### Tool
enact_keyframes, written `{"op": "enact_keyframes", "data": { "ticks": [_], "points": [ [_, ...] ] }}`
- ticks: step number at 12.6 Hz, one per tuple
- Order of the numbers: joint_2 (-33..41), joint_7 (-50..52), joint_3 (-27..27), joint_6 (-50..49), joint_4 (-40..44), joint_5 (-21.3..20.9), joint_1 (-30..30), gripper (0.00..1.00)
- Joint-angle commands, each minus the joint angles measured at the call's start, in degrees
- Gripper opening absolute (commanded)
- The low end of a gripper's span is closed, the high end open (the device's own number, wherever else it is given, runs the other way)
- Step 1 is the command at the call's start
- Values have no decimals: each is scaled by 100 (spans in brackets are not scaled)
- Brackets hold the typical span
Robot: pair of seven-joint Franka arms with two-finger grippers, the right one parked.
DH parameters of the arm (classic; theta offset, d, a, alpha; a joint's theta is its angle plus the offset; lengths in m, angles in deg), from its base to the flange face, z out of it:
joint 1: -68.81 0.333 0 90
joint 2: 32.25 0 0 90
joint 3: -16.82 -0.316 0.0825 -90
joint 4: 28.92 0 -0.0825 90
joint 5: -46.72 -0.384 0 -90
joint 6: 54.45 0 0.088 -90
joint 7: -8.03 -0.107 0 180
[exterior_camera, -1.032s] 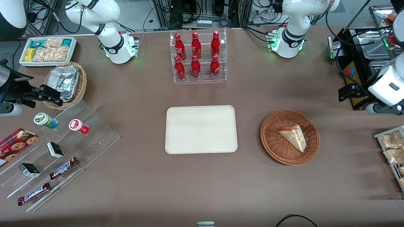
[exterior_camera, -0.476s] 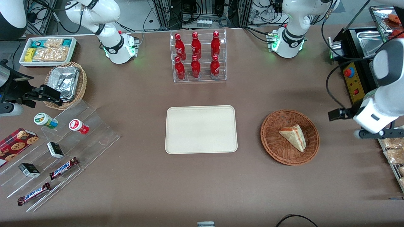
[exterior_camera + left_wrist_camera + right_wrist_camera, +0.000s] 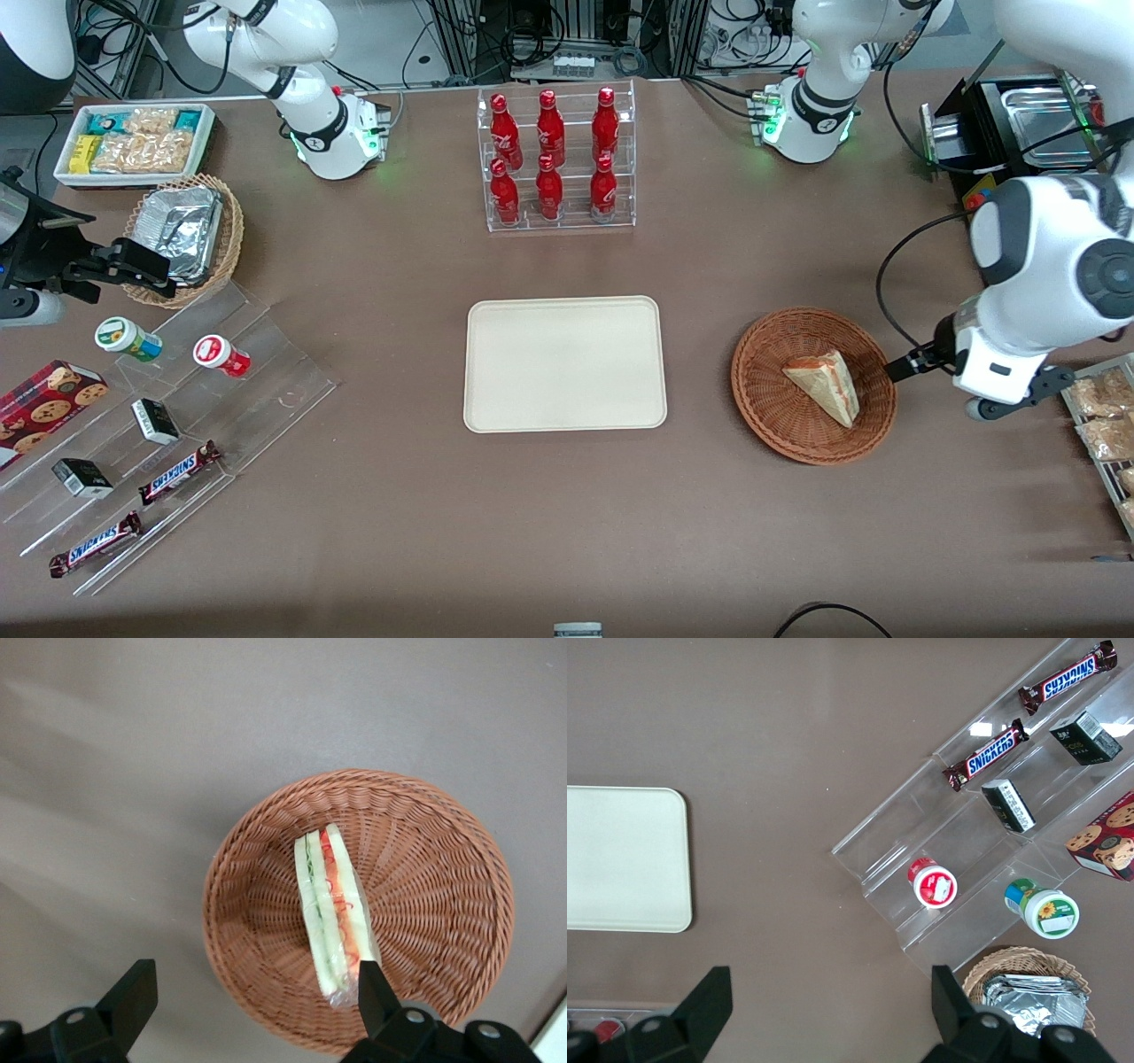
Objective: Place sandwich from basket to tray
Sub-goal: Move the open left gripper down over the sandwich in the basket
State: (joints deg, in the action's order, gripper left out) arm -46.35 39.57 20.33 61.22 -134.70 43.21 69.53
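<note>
The sandwich point(image 3: 826, 383) is a pale wedge in clear wrap, lying in the reddish-brown wicker basket point(image 3: 780, 425). The cream tray point(image 3: 564, 363) sits beside the basket, toward the parked arm's end of the table, with nothing on it. My left gripper point(image 3: 917, 363) hangs above the table just outside the basket's rim, at the working arm's end. In the left wrist view the gripper point(image 3: 252, 1001) is open and holds nothing. One black fingertip point(image 3: 372, 988) overlaps the wrapped end of the sandwich point(image 3: 330, 908). The red and green filling shows along the sandwich's edge in the basket point(image 3: 425, 859).
A clear rack of red bottles point(image 3: 555, 159) stands farther from the camera than the tray. A wire rack of bagged pastries point(image 3: 1103, 416) lies close beside my arm. Clear steps with snacks point(image 3: 159, 425), a tan foil basket point(image 3: 186, 235) and a white snack box point(image 3: 133, 142) are at the parked arm's end.
My left arm has swung in from the table's end toward the basket, coming nearer the camera. The sandwich, basket and tray have not moved.
</note>
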Motion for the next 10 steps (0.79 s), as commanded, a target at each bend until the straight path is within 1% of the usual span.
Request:
{"op": "enact_keyframes", "data": {
  "ticks": [1, 3, 6, 10],
  "points": [
    [162, 1097, 27, 604, -557, -88, -125, 100],
    [162, 1591, 36, 1060, -943, -79, -274, 100],
    [127, 2215, 36, 1965, -1497, -70, -327, 100],
    [-49, 2445, 45, 2319, -1595, -70, -476, 100]
  ]
}}
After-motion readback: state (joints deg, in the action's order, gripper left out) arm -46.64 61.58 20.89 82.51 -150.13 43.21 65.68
